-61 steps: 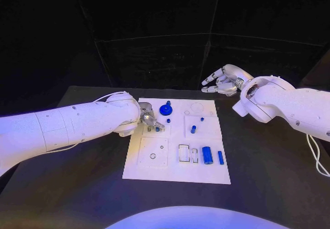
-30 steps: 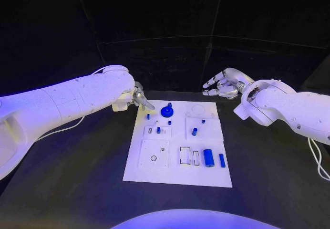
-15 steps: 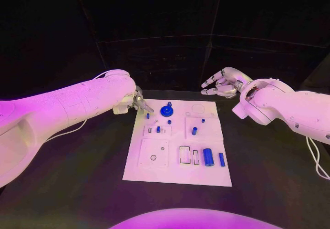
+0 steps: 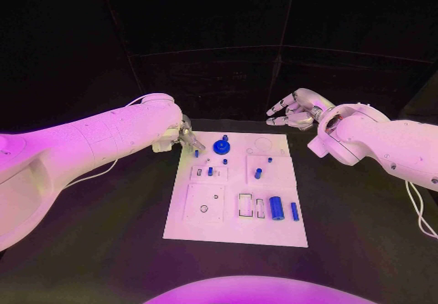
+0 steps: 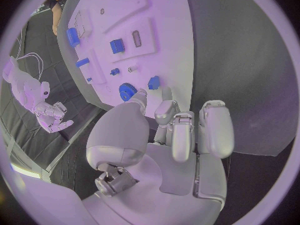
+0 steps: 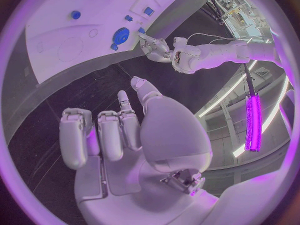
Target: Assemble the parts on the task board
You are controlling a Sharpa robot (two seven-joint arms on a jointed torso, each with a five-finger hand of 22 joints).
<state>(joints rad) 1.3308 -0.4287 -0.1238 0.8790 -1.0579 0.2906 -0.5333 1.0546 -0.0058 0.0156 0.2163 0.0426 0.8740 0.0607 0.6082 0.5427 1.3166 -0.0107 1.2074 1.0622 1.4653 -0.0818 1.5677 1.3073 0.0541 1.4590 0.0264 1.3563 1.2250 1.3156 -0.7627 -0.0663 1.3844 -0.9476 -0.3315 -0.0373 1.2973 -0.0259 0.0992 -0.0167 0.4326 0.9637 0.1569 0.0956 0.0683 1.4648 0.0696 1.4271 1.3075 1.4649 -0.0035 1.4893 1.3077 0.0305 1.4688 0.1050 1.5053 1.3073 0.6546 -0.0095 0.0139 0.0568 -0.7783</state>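
Several small blue parts sit on the white task board (image 4: 235, 235), which lies flat in the middle of the black bench (image 4: 365, 240). At the far end stands a round blue gear-like part (image 4: 221, 147) with a separate small blue part just behind it, and just beside it, near the board's far left corner, a small blue peg (image 4: 196, 154). Behind the gear on the right, faint circular outlines are recessed in the plate. Lower down, two raised square panels hold short blue pegs: one (image 4: 210, 171) on the left panel, two (image 4: 258, 172) on the right. Toward the near end lie a thick blue cylinder (image 4: 276, 208) and a thinner blue rod (image 4: 294, 211), side by side, next to empty rectangular slots. A further square panel on the near left carries only small holes.

The board looks smooth and matte, with shallow steps at each panel edge. The bench is dark and dull; behind it the room is black, crossed by thin pale lines.

The left robot hand (image 4: 185, 137) hovers at the board's far left corner, its silver fingers curled in together with nothing visible between them. The right robot hand (image 4: 292, 110) hangs beyond the board's far right corner, well apart from it, fingers loosely bent and separated, holding nothing. Both arms are smooth white shells.
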